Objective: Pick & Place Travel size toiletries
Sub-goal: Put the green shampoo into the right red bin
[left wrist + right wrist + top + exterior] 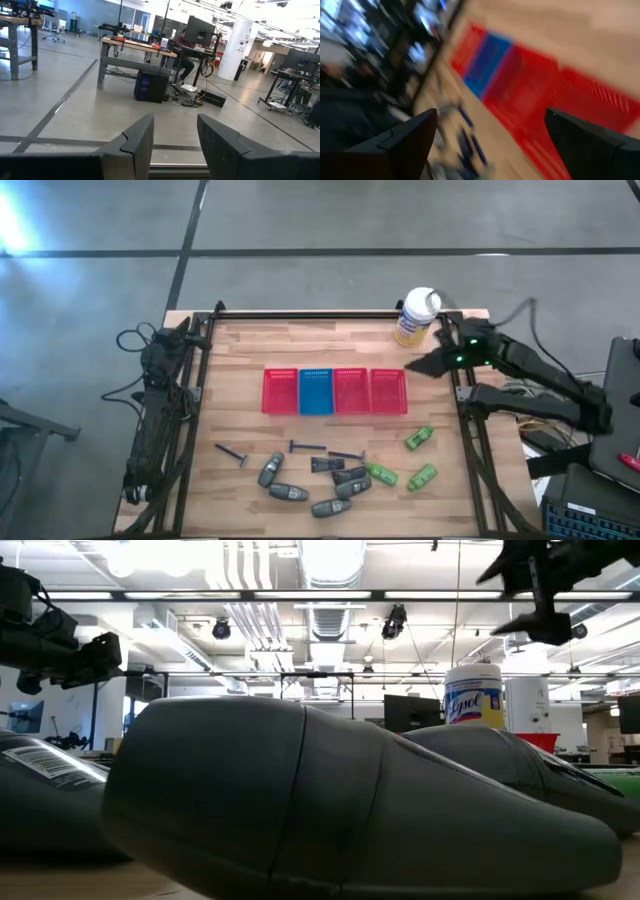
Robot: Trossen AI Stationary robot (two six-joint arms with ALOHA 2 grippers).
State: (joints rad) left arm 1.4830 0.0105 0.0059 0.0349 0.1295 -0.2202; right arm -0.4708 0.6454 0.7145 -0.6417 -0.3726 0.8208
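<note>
The toiletries lie on the table's near part, touched by neither gripper. Three green bottles (pixel 418 438), (pixel 381 473), (pixel 424 476) lie to the right. Several grey oval bottles (pixel 290 493) lie on their sides, and one fills the low view (pixel 300 810). Small dark bottles (pixel 349 475) and thin razors (pixel 232 452), (pixel 305 446) lie among them. My right gripper (pixel 416 367) hovers open above the right end of the basket row; its fingers stand wide apart in the right wrist view (pixel 490 117). My left gripper (pixel 175 142) is open, folded back at the table's left edge.
Three red mesh baskets (pixel 281 391), (pixel 351 391), (pixel 388 391) and one blue (pixel 316 391) stand in a row across the table's middle. A white-and-yellow canister (pixel 417 316) stands upright near the far right corner, just beyond my right gripper. Bare wood lies left of the baskets.
</note>
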